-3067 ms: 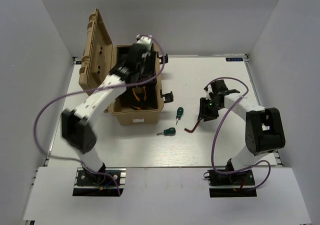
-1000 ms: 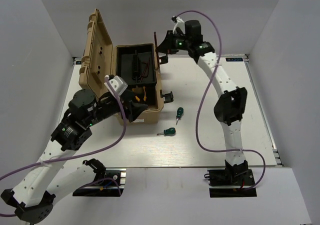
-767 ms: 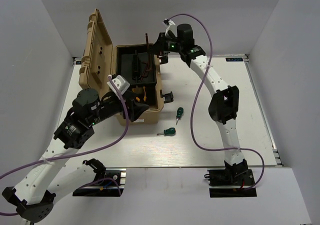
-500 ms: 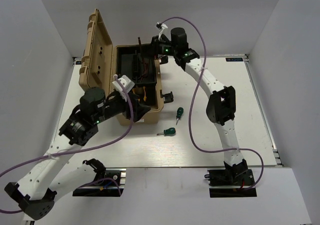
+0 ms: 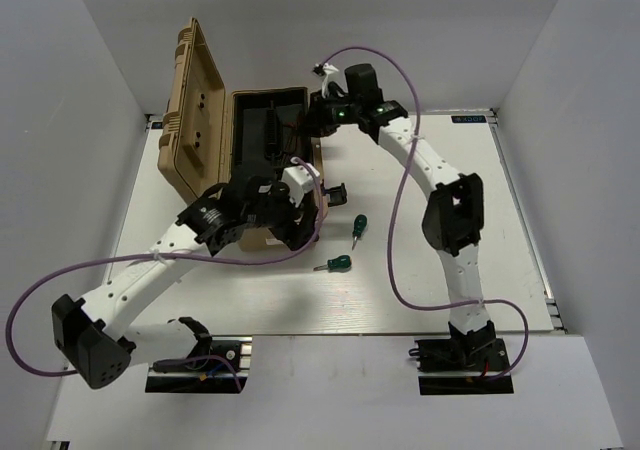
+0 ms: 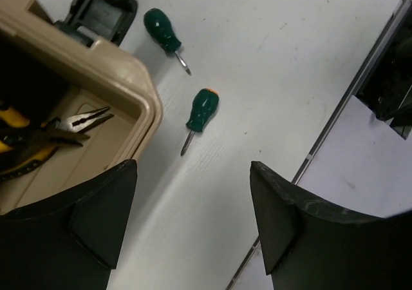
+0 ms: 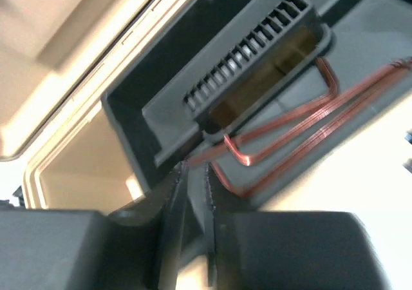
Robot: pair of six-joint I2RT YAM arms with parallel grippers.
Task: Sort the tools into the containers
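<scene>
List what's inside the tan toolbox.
Yellow-handled pliers lie in the bottom; dark-red hex keys lie in its black tray. Beneath the tray is covered.

The case [image 5: 200, 100] is tan, its inner tray [image 7: 360, 45] black with a ribbed grille. The hex keys [image 7: 290, 119] in that tray are dark red. Pliers [image 6: 64, 125] inside the case show yellow handles and grey noses. Beside the case, both screwdrivers [image 6: 203, 113] are dark green, one orange-tipped at the handle. The bench [image 5: 420, 260] is white.
</scene>
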